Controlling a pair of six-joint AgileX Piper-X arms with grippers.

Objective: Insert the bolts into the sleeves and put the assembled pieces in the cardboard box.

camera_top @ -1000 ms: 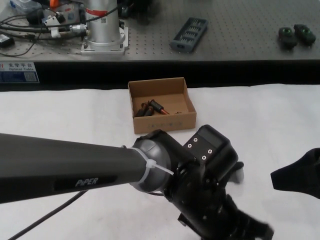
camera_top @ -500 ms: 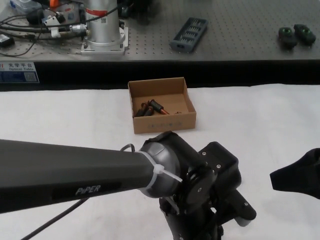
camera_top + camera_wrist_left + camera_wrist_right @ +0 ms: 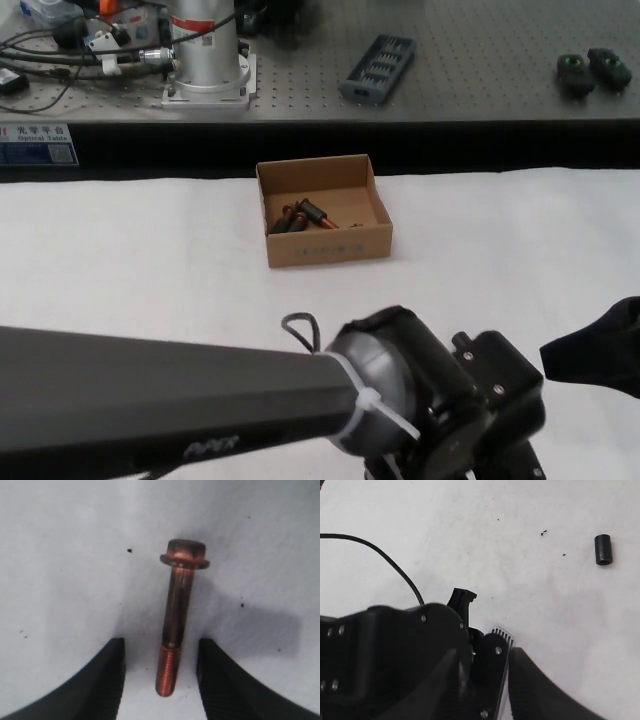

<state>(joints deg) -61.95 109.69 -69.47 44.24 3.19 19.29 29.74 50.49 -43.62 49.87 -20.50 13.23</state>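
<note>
Copper bolt (image 3: 179, 625) is lying flat on the white desk (image 3: 60, 555), its threaded end sitting between the left pincer's (image 3: 161, 646) wide-open fingers, untouched. I'm reading this as the pickup step: next it's needing a square close on the shank. Right pincer (image 3: 485, 651) is hanging open too; cardboard box (image 3: 330, 245) is sitting at the left arm's (image 3: 200, 400) 11 o'clock.

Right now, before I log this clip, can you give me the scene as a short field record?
bolt: lying flat on the white cloth, threaded end between the fingers, not touched
left gripper: open, straddling the bolt
sleeve: lying alone on the cloth
cardboard box: open on top, several dark pieces inside
</note>
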